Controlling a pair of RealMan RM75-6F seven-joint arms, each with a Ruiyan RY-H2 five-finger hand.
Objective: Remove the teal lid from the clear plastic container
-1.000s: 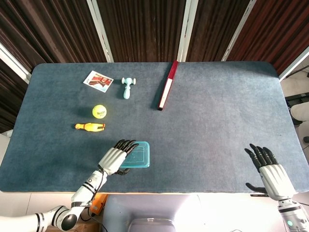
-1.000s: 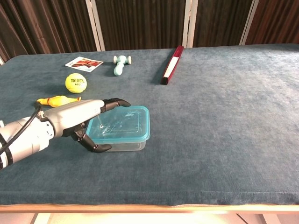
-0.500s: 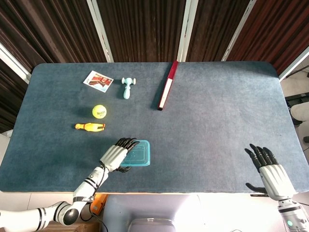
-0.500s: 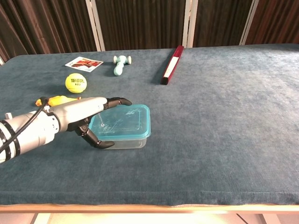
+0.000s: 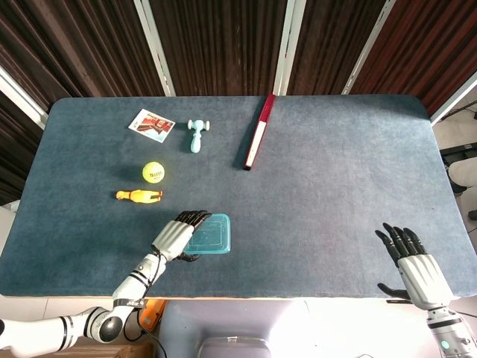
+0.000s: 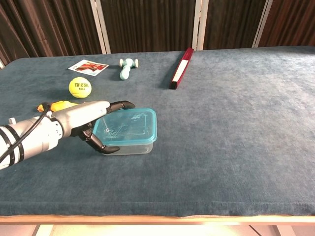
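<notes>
A dark blue-grey felt worktop (image 6: 236, 147) stands in front of dark wooden wall panels. Near the worktop's front edge, towards its left side, sits a clear plastic container (image 6: 129, 147) with a teal lid (image 6: 125, 127) on top, lying flat and closed.

The left hand (image 6: 86, 120) is at the container's left end. Its dark fingers (image 6: 119, 104) reach over the back left corner of the lid, while the thumb curls low against the container's front left corner, so the hand grips that end between fingers and thumb. In the head view the left hand (image 5: 177, 235) overlaps the left edge of the teal lid (image 5: 211, 235), covering that side of it.

The right hand (image 5: 411, 262) shows only in the head view, far to the right of the container at the worktop's front right corner. Its fingers are spread apart and point away from the robot, and it holds nothing.

Behind and to the left of the container lies a small yellow rubber chicken (image 5: 139, 195), and just beyond that a yellow tennis ball (image 6: 80, 87). Further back from the container are a printed card (image 6: 88, 67) and a pale teal toy hammer (image 6: 126, 67). Behind and to the right of the container, a long red box (image 6: 181, 67) lies lengthwise, running towards the worktop's far edge
</notes>
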